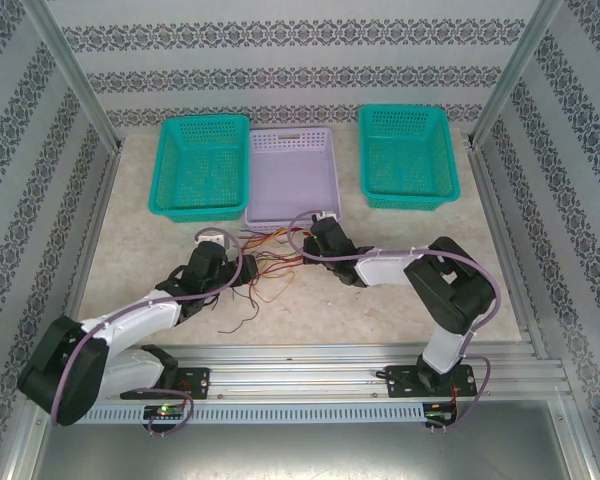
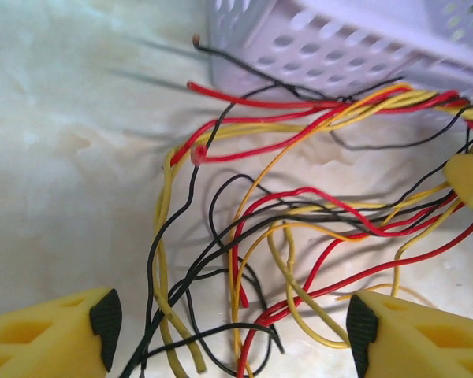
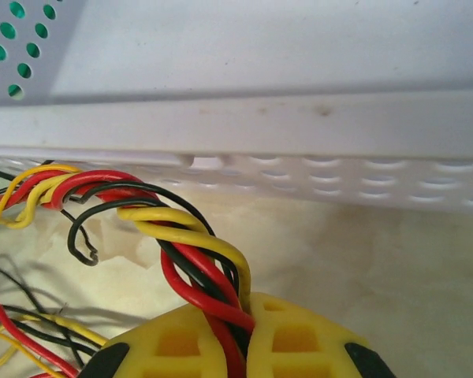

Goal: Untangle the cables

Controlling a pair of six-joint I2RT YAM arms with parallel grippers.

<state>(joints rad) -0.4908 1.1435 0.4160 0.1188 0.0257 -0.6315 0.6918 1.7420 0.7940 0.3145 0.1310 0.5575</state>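
While the right gripper (image 3: 248, 335) clamps the twisted cables (image 3: 191, 228), the left gripper (image 2: 233, 331) hangs open over them.

Three perforated plastic baskets stand in a row at the far side of the pale, marbled desk (image 1: 400, 305). A teal rectangular basket (image 1: 202, 160) is on the left, with a lilac rectangular basket (image 1: 292, 180) right up against it. A second teal basket (image 1: 405, 150) stands apart on the right. The lilac one reaches a little nearer than its neighbours. White wallpaper with grey ornamental bands (image 1: 280, 38) closes in the space on three sides. Slanting aluminium posts (image 1: 72, 75) frame the corners, and a slotted aluminium rail (image 1: 310, 352) runs along the near edge.
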